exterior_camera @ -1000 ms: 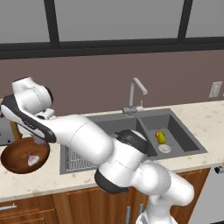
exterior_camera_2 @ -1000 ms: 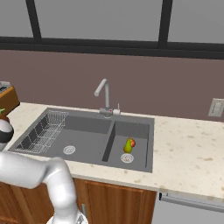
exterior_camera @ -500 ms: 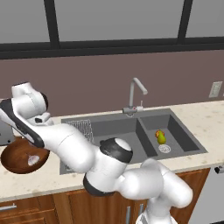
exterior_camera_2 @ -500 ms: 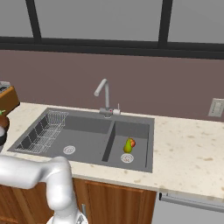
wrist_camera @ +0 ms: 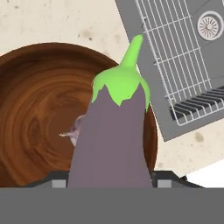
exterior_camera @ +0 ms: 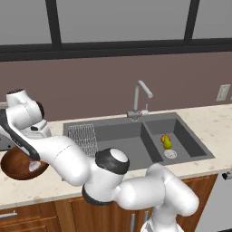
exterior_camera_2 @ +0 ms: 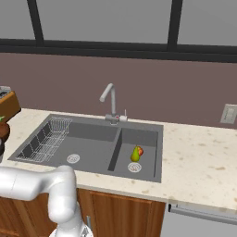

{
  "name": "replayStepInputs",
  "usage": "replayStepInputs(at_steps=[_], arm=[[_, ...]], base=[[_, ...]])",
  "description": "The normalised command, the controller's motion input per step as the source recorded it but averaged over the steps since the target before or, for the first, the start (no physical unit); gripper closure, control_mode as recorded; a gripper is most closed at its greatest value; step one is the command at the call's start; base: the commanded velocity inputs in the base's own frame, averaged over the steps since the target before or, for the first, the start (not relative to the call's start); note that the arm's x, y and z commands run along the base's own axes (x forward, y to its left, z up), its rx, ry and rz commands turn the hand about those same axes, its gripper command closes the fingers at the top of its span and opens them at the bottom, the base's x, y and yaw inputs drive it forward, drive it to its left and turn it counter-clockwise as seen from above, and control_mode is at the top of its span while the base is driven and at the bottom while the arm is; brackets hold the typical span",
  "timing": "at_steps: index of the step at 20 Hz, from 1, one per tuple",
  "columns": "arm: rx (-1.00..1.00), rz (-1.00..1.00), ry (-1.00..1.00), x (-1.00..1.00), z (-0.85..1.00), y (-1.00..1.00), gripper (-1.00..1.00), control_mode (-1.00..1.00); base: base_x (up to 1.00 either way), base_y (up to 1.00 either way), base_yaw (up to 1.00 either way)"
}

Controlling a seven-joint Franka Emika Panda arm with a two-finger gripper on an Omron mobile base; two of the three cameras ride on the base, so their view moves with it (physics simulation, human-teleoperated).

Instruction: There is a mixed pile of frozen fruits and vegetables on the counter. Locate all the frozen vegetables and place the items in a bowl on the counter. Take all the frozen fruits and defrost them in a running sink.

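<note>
Bowl [wrist_camera: 39, 109]: dark grained wood, at the far left of the tabletop [exterior_camera: 54, 190]; its rim shows below the arm in the left base view. In the hand view it lies directly under the held item.
Bulb [wrist_camera: 78, 127]: pale whitish-pink vegetable, already lying inside the bowl, partly hidden behind the eggplant.
Eggplant [wrist_camera: 113, 135]: dark purple body, green cap and stem pointing away from the hand; hanging over the bowl's right half, apart from the wood.
Pincer [wrist_camera: 109, 181]: clenched on the eggplant; the fingertips sit either side of its lower body at the bottom of the hand view.
Change: over the last second the arm has swung further left and lower in the left base view, the elbow dropping toward the cabinet fronts; the base has not moved, as sink and tap keep their places.
Meaning: judged as the end of the carry; the second vegetable is over its target, and letting go should finish the vegetable half of the task.
Wire rack [wrist_camera: 175, 57]: in the sink's large basin, just right of the bowl.
Sink [exterior_camera: 136, 136]: dark grey double basin, curved silver tap [exterior_camera: 140, 97] behind the divider; no water visible.
Pear-shaped fruit [exterior_camera: 166, 142]: yellow-green, with a separate reddish fruit behind it, in the smaller right basin beside the drain.
</note>
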Motion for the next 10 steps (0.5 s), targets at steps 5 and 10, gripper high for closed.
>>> replayStepInputs(at_steps=[5,10], arm=[[0.01,-0.05,0.00,0.00,-0.26,0.22,1.00,-1.00],[0.00,-0.02,0.02,0.04,-0.34,0.13,1.00,-1.00]], base=[[0.00,0.00,0.00],[0.00,0.00,0.00]])
